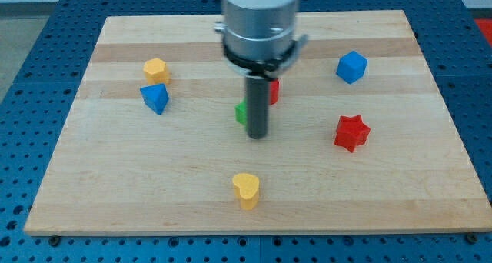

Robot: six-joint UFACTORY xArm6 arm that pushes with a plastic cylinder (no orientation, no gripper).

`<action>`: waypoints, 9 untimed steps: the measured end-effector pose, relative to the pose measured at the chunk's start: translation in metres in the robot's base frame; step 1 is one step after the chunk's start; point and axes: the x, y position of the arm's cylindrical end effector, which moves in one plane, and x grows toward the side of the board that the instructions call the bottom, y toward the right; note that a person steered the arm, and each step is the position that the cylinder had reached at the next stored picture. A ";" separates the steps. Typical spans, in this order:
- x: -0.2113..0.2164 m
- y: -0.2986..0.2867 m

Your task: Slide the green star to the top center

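Note:
The green star lies near the middle of the wooden board; only its left edge shows, the rest is hidden behind my rod. My tip rests on the board just below and to the right of the green star, touching or nearly touching it. A red block peeks out on the rod's right side, just above and to the right of the green star; its shape is hidden.
A yellow hexagon block and a blue triangle-like block sit at the left. A blue block is at the upper right, a red star at the right, a yellow heart at the bottom centre.

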 end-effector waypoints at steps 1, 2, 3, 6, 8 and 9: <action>-0.023 -0.038; -0.055 -0.036; -0.058 -0.057; -0.026 0.017; -0.073 -0.025; -0.080 -0.043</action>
